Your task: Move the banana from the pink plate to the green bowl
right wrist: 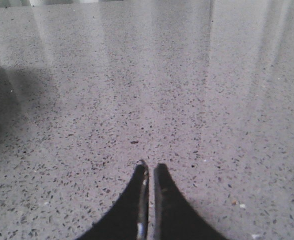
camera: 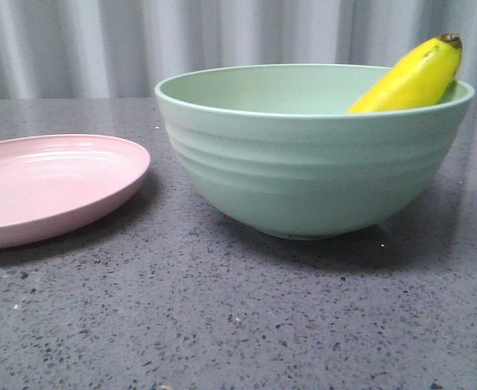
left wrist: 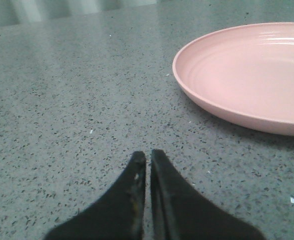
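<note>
In the front view the yellow banana (camera: 413,80) lies inside the pale green bowl (camera: 303,171), its dark-tipped end sticking up over the right rim. The pink plate (camera: 51,187) sits empty to the bowl's left. It also shows in the left wrist view (left wrist: 247,75), ahead and to the side of my left gripper (left wrist: 148,156), which is shut on nothing over the bare table. My right gripper (right wrist: 150,167) is shut and empty over bare speckled table, with no task object in its view. Neither gripper shows in the front view.
The grey speckled tabletop (camera: 222,317) runs under everything. A pale corrugated wall (camera: 222,41) stands behind the table. A dark shadow (right wrist: 16,100) falls on the table in the right wrist view.
</note>
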